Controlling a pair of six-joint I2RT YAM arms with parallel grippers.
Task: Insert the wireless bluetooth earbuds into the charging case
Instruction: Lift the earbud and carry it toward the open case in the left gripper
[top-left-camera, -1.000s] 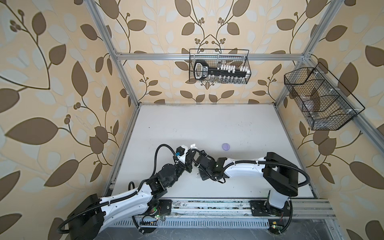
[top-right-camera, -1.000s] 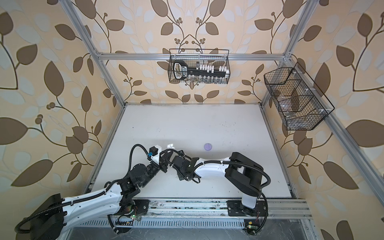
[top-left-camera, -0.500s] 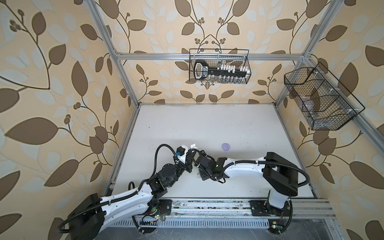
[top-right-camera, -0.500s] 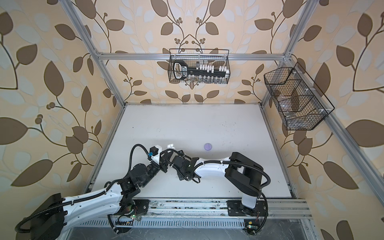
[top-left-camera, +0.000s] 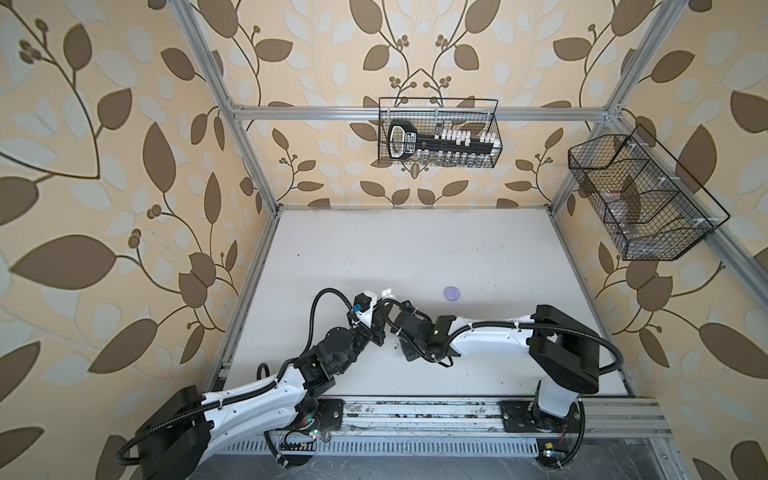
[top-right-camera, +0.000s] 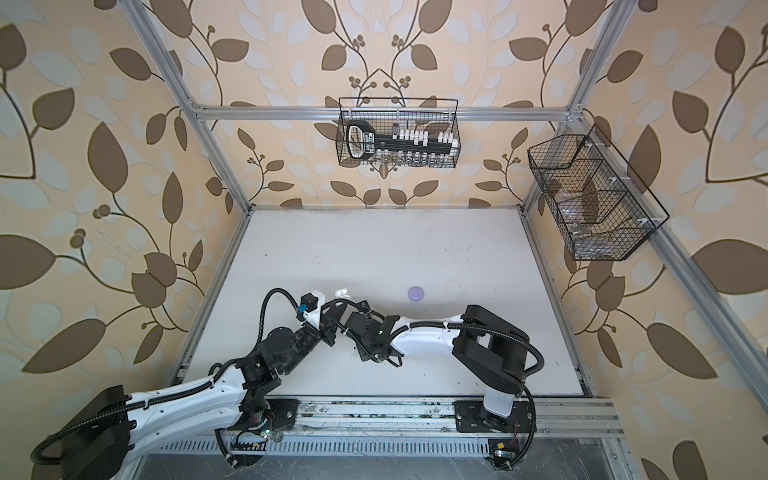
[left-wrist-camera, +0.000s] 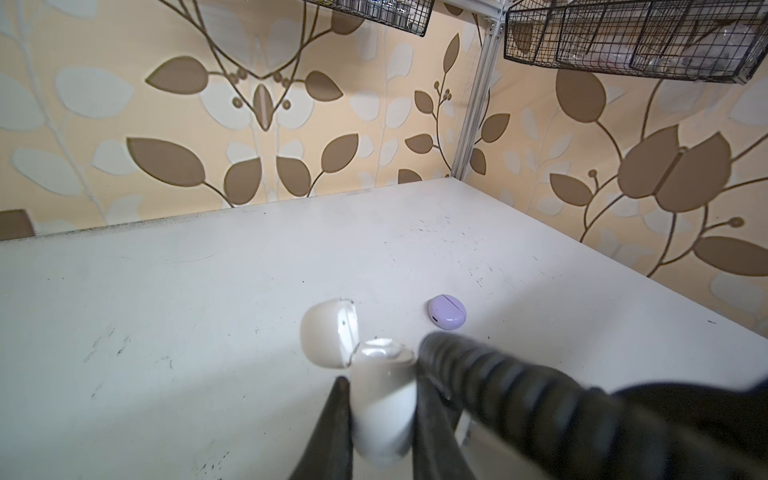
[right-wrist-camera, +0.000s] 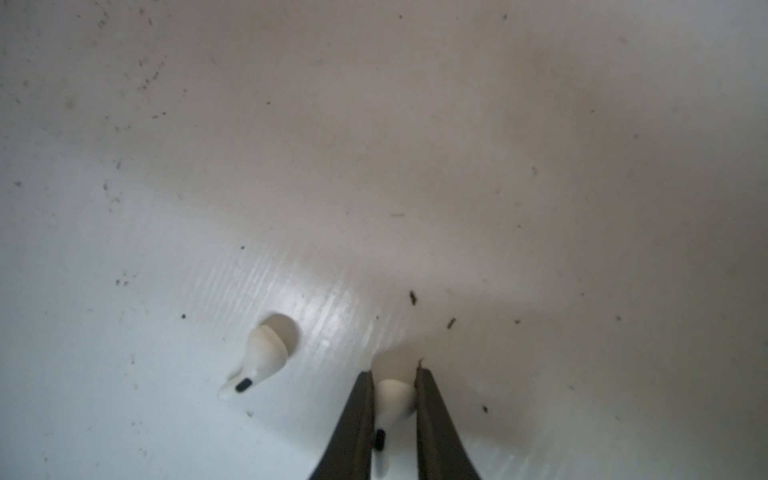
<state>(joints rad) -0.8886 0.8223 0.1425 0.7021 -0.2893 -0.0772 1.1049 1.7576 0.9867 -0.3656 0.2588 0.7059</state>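
My left gripper (left-wrist-camera: 381, 382) is shut on the body of a white charging case (left-wrist-camera: 384, 415), held above the table with its lid (left-wrist-camera: 324, 338) hinged open. In both top views only the lid (top-left-camera: 386, 292) shows past the arm. My right gripper (right-wrist-camera: 395, 374) is down at the table, shut on a white stemmed earbud (right-wrist-camera: 395, 399) between its jaws. Another white earbud (right-wrist-camera: 266, 353) lies loose on the table beside that gripper. In a top view this loose earbud (top-left-camera: 393, 350) is a small white speck by the right wrist.
A shut lilac round case (top-left-camera: 451, 293) (left-wrist-camera: 447, 312) lies on the white table (top-left-camera: 415, 249), right of the grippers. The right arm's black cable (left-wrist-camera: 498, 382) crosses close to the white case. Wire baskets hang on the back wall (top-left-camera: 438, 133) and right wall (top-left-camera: 640, 199).
The right gripper's jaws have closed onto the white earbud. Both arms stay where they were, the left still holding the case.
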